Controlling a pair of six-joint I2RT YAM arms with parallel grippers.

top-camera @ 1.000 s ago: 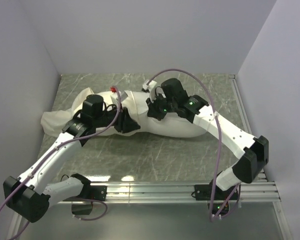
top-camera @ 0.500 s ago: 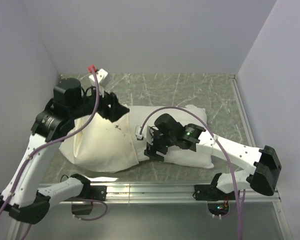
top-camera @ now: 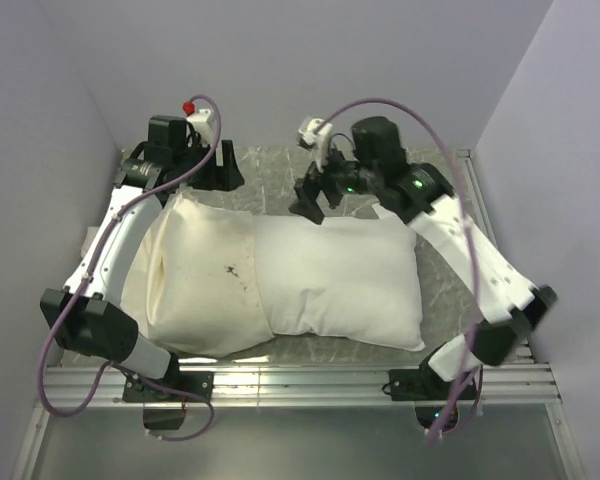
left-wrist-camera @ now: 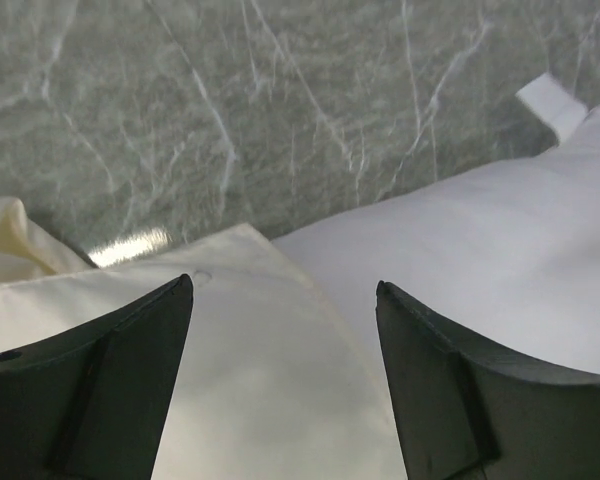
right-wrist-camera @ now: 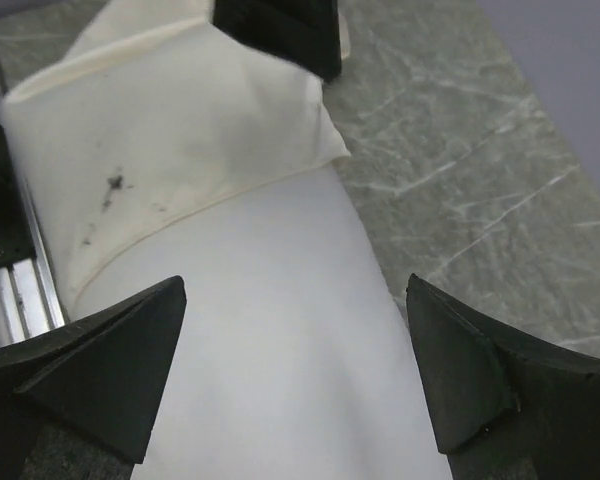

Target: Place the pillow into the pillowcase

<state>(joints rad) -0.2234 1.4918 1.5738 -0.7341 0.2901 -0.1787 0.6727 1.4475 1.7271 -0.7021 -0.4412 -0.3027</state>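
The bright-white pillow (top-camera: 340, 280) lies flat across the table, and its left part sits inside the cream pillowcase (top-camera: 200, 280), which has a dark speck on top. My left gripper (top-camera: 220, 168) hovers open above the far edge, over the mouth of the pillowcase (left-wrist-camera: 230, 380) where the pillow (left-wrist-camera: 480, 250) emerges; nothing is between its fingers. My right gripper (top-camera: 310, 200) is open above the pillow's far edge. In the right wrist view this gripper (right-wrist-camera: 295, 285) looks down on bare pillow (right-wrist-camera: 280, 380), with the pillowcase (right-wrist-camera: 180, 130) beyond it.
The grey marbled table (top-camera: 280, 168) is walled at the back and on both sides. An aluminium rail (top-camera: 310, 380) with the arm bases runs along the near edge. A small white tag (left-wrist-camera: 552, 100) sticks out at the pillow's far end. Purple cables loop above both arms.
The right arm has lifted higher and the left has swung towards the far side. The right gripper has gone from shut to open, and the left has opened wider. The pillow now lies flat, partly sheathed.
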